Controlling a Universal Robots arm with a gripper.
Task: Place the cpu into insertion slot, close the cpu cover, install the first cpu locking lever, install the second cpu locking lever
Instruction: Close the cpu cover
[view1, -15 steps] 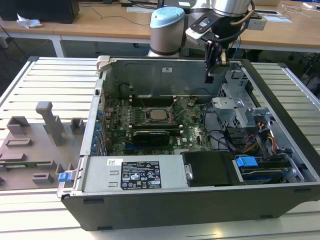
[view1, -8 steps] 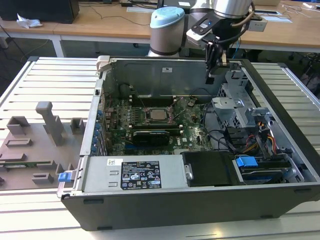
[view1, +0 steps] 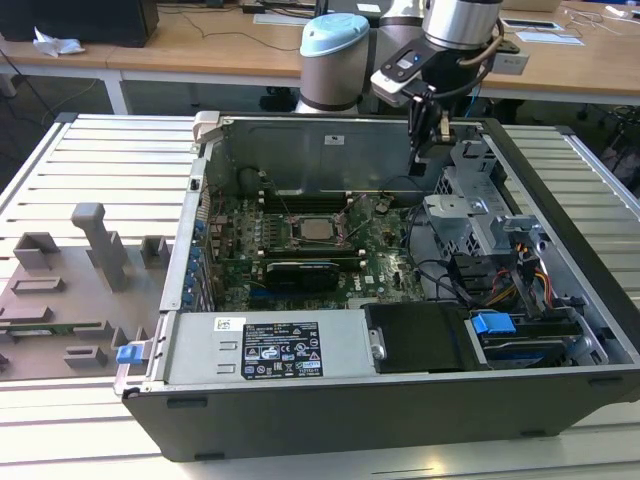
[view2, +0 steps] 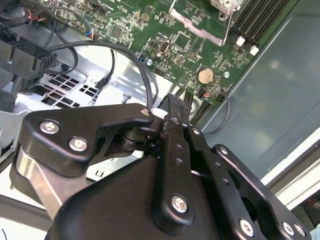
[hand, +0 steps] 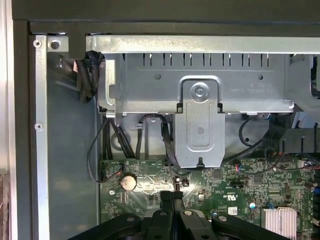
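Note:
The cpu shows its pale silvery top in the square insertion slot in the middle of the green motherboard. A silvery frame rims it; I cannot tell how the cpu cover lies. Thin levers stick up at the slot's two far corners. My gripper hangs above the board to the exterior view's right of the slot, well apart from it, near the case's back wall. In both wrist views its black fingers are pressed together with nothing between them. A corner of the slot appears in the second wrist view.
A grey metal drive cage with black cables stands just beside the gripper. A long black card lies in front of the slot. The power supply fills the case's front. A grey fixture tray sits outside on the exterior view's left.

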